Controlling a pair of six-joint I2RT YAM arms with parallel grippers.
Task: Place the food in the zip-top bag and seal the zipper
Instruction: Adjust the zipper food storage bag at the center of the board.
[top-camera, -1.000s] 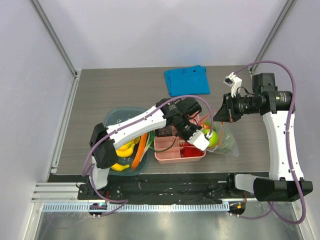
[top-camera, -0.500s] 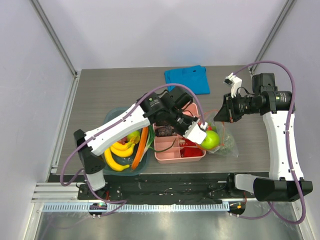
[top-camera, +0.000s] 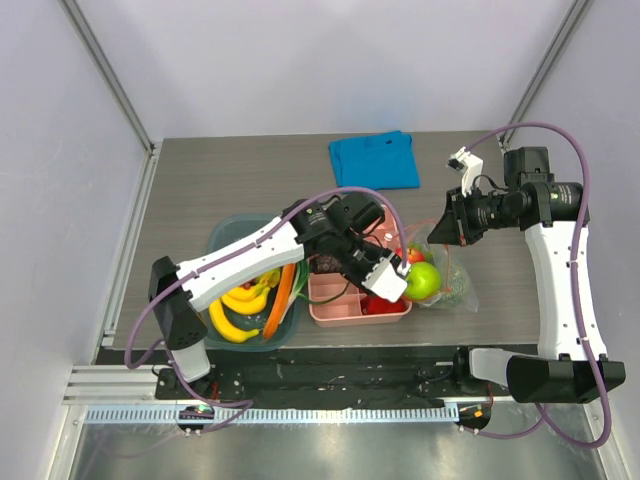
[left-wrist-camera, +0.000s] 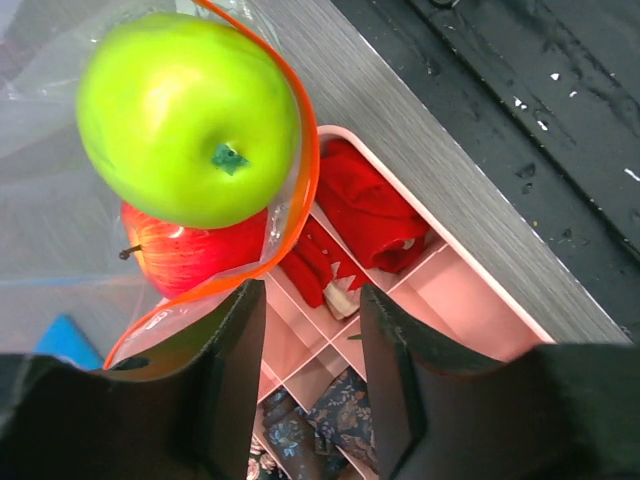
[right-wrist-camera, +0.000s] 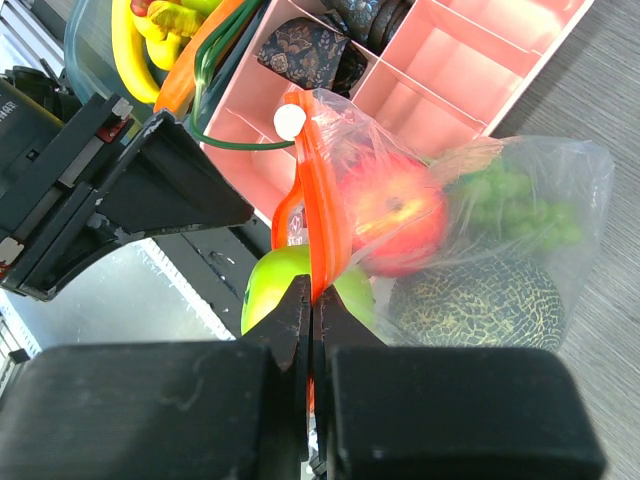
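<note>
- The green apple (left-wrist-camera: 190, 115) sits right in the mouth of the zip-top bag (right-wrist-camera: 520, 230), resting against the small red fruit (right-wrist-camera: 395, 212); I cannot tell whether it is fully past the bag's rim.
- Deeper in the bag lies the netted melon (right-wrist-camera: 480, 300).
- The right end effector (right-wrist-camera: 310, 300) is clamped on the zipper (right-wrist-camera: 318, 205), holding the bag's mouth up.
- The left end effector (left-wrist-camera: 308, 300) stands open and empty just outside the bag's mouth, over the pink tray (left-wrist-camera: 470, 300) beside the bag.
- Risk: the apple looks perched, so a sagging mouth could roll it out of the bag onto the tray or tabletop (left-wrist-camera: 400, 120).
- Sealing with the apple across the strip would likely jam the bag's closure.
</note>
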